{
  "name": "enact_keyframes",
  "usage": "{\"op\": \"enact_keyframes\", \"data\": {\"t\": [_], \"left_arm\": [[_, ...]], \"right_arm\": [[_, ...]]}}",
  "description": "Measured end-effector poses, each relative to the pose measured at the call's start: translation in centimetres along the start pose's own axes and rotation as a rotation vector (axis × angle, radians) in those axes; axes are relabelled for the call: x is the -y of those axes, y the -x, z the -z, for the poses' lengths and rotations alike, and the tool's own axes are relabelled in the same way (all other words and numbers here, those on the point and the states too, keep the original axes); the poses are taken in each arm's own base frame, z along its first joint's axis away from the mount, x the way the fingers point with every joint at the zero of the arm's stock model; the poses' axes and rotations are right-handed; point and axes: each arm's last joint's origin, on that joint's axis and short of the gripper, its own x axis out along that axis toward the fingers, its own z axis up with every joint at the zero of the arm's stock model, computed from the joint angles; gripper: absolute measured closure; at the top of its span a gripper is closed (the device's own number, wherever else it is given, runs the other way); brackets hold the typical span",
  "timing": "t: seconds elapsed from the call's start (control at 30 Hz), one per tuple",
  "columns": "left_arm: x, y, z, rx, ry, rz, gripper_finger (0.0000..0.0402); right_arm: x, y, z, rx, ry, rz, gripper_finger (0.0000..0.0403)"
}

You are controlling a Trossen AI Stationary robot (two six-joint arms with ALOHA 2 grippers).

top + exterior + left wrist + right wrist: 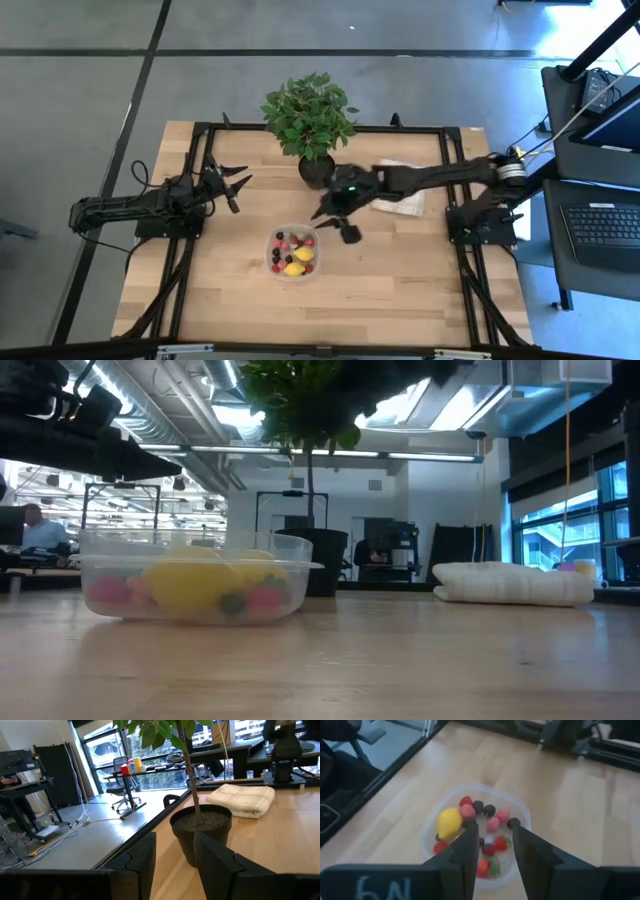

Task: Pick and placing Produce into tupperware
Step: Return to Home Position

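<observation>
The clear tupperware (271, 262) stands on the wooden table, near its middle. It holds the produce (492, 825): red, pink and dark berries and two yellow lemons (449, 821). My right gripper (335, 222) hangs above the tupperware's far right side, tilted down toward it. In the right wrist view its fingers (495, 831) stand open with a narrow gap and nothing between them. My left gripper (240, 185) waits level at the table's left, open and holding nothing, pointing toward the plant pot (200, 827).
A leafy potted plant (310, 120) stands at the table's far edge, just beyond the tupperware. A folded white cloth (400, 200) lies to its right, under my right arm. Bare wood (400, 290) stretches along the near side of the table.
</observation>
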Motion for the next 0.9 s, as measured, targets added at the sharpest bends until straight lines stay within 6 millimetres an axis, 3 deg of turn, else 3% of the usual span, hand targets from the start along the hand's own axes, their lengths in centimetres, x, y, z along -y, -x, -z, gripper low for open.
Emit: {"op": "enact_keyframes", "data": {"t": [0.17, 0.43, 0.63, 0.9], "left_arm": [[0.0, 0.0, 0.0, 0.000, 0.000, 0.000, 0.0276], [-0.1, 0.0, 0.0, -0.001, 0.028, -0.013, 0.0276], [-0.2, 0.0, 0.0, -0.003, 0.055, -0.044, 0.0276], [-0.3, 0.1, -0.1, 0.007, 0.108, -0.084, 0.0276]], "right_arm": [[-1.6, 4.5, 2.0, 0.085, -0.053, 0.115, 0.0280], [-4.7, 9.9, 8.5, 0.238, -0.108, 0.345, 0.0280], [-6.1, 13.0, 12.5, 0.330, -0.163, 0.418, 0.0280], [-7.8, 15.3, 17.1, 0.464, -0.210, 0.470, 0.0280]]}}
